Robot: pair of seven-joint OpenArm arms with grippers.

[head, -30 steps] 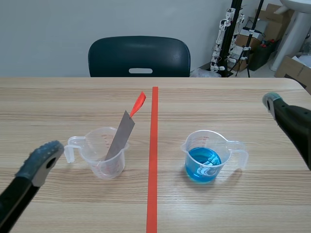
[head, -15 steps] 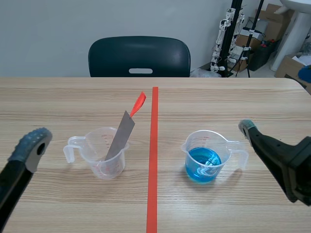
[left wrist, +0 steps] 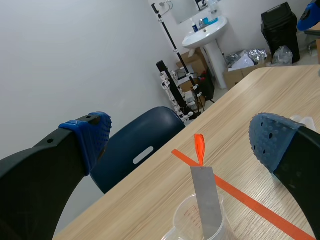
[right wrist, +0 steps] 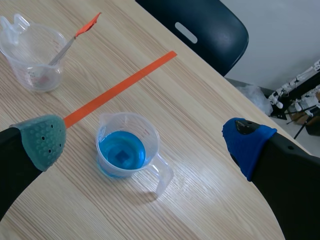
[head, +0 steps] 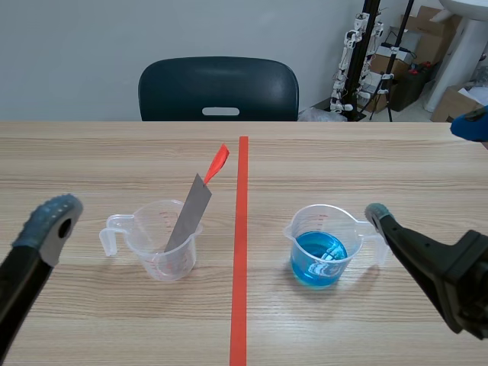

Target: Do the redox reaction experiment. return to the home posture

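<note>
Blue-liquid cup [head: 319,255] stands on worktop [head: 366,160], strip cup [head: 162,242] well apart to its left; right tool [right wrist: 145,141], fingers apart and empty, hangs near its handle side, left tool [left wrist: 182,139], also apart, beyond the strip cup.

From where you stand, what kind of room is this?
Likely a robotics lab or workshop: a wooden table holds a beaker of blue liquid and a beaker with a metal strip, and a white robot on a stand, cardboard boxes and a washbasin sit behind.
</note>
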